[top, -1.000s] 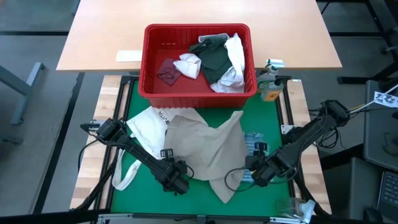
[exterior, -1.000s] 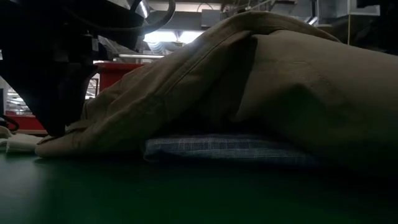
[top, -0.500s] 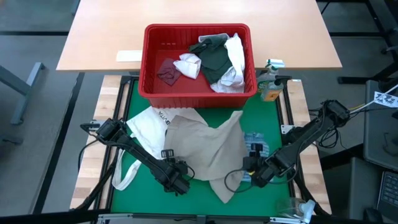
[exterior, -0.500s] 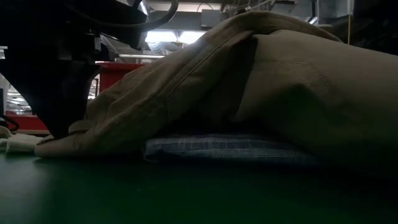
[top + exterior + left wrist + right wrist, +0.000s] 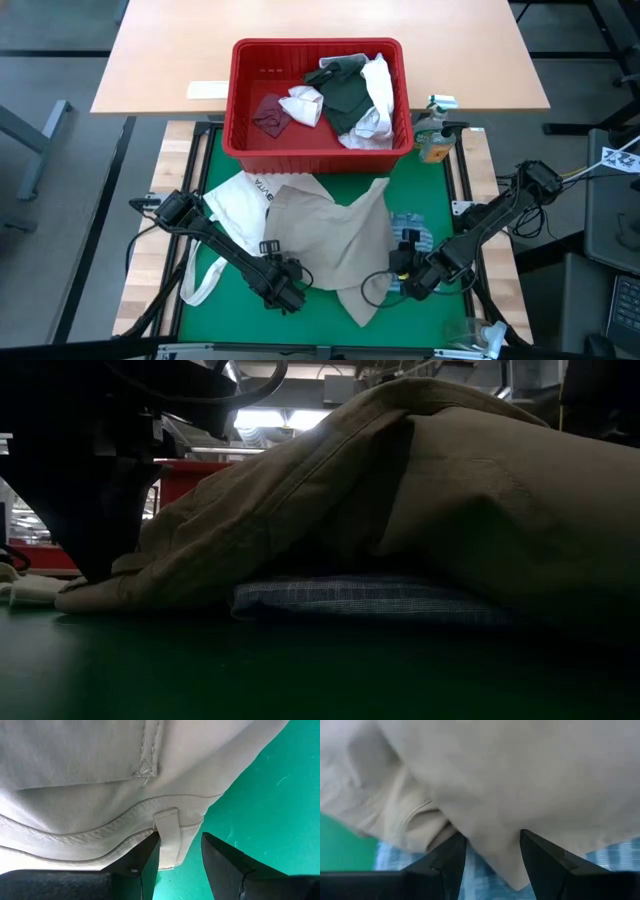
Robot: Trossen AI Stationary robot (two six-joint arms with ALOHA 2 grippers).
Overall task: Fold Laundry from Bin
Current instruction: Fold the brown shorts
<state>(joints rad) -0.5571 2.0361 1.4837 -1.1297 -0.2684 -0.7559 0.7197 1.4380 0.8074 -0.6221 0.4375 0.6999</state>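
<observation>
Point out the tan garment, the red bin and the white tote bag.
tan garment (image 5: 335,245), high view, middle of the cloth
red bin (image 5: 300,155), high view, its near wall
white tote bag (image 5: 235,205), high view, bag body

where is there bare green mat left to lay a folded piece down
Bare mat shows between the white tote and left arm, and along the front edge. The middle is crowded: tan garment over blue-striped cloth.
</observation>
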